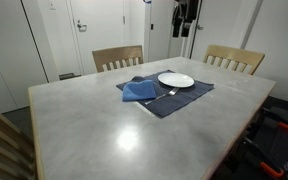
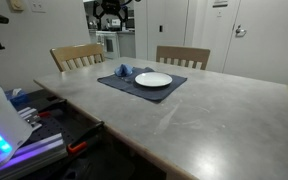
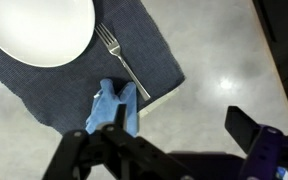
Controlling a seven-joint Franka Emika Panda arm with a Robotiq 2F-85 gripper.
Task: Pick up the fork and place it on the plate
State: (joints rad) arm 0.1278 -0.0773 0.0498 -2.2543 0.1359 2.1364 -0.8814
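The silvery fork (image 3: pixel 122 60) lies on the dark blue placemat (image 3: pixel 74 85), between the round white plate (image 3: pixel 39 25) and the crumpled blue napkin (image 3: pixel 114 108). In an exterior view the fork (image 1: pixel 164 95) shows as a thin line beside the plate (image 1: pixel 176 79). The plate (image 2: pixel 153 80) is empty. My gripper (image 3: pixel 184 130) is open and empty, high above the table, over the placemat near the napkin. The arm (image 1: pixel 184 15) stands at the near side of the table.
The grey table (image 1: pixel 124 130) holds only the placemat setting. Two wooden chairs (image 1: pixel 117 57) (image 1: pixel 234 58) stand at the far side. Doors and walls are behind. Equipment and cables lie beside the table (image 2: pixel 24 125).
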